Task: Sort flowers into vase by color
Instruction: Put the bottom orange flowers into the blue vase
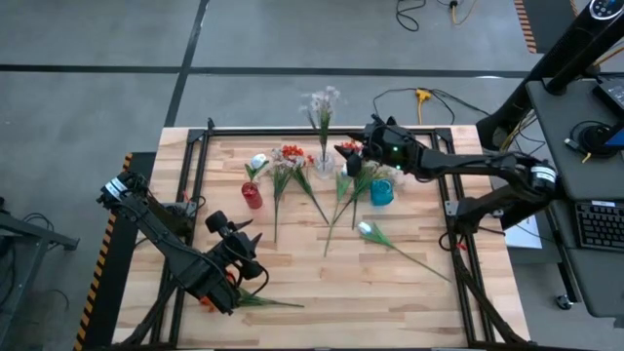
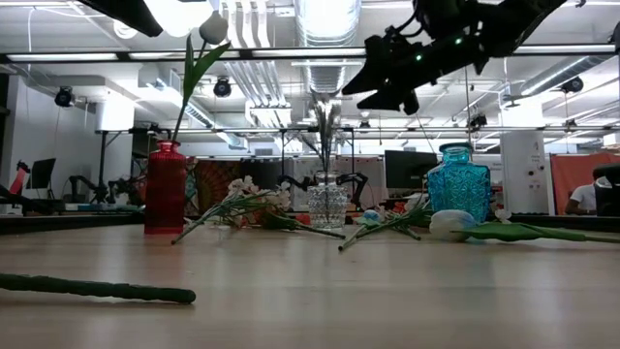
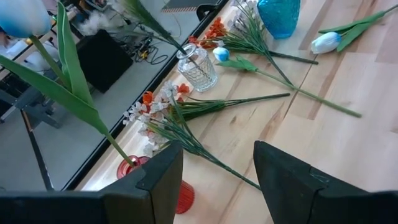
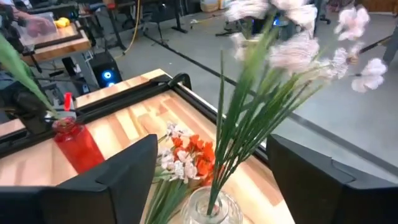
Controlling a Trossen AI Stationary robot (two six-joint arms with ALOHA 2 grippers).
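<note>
Green stalk point(image 2: 97, 288) lying on the table front point(image 2: 387, 301), left gripper point(image 1: 244, 255) part open above it, right gripper point(image 1: 353, 148) wide, empty, over the clear vase point(image 1: 323, 161) of pink sprays, tulip in red vase point(image 1: 253, 195), blue vase point(image 1: 381, 191) beside loose flowers point(image 1: 292, 175).

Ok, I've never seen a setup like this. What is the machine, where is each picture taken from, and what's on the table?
Two dark robot arms work at a wooden table. One picture looks straight down, one looks level across the tabletop, and one comes from each wrist. The left tool waits near the front, open and empty. The right tool hovers open by the clear glass vase, which holds a pale pink spray. A red vase holds a white tulip; a blue vase stands empty. Loose orange-red and white stems lie between them, and another tulip lies apart.
</note>
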